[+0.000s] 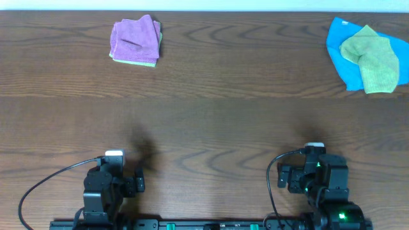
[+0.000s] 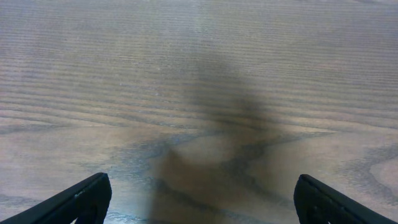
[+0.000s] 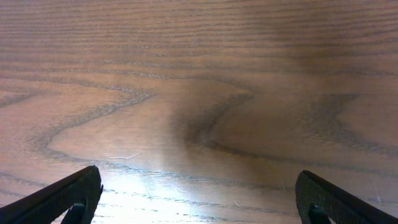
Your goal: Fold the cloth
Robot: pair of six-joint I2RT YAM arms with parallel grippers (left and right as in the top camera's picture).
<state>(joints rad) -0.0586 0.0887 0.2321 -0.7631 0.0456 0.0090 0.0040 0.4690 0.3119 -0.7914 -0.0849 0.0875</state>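
Note:
A folded purple cloth (image 1: pixel 135 38) lies on a light green cloth (image 1: pixel 146 62) at the table's far left. At the far right an olive-green cloth (image 1: pixel 373 59) lies crumpled on a blue cloth (image 1: pixel 342 54). My left gripper (image 1: pixel 114 167) rests at the near left edge, open and empty; its wrist view shows only bare wood between the fingers (image 2: pixel 202 199). My right gripper (image 1: pixel 313 160) rests at the near right edge, open and empty, with bare wood between its fingers (image 3: pixel 199 199). Both are far from the cloths.
The wooden table (image 1: pixel 211 121) spans the whole view. Black cables (image 1: pixel 38 188) loop beside each arm base at the front edge.

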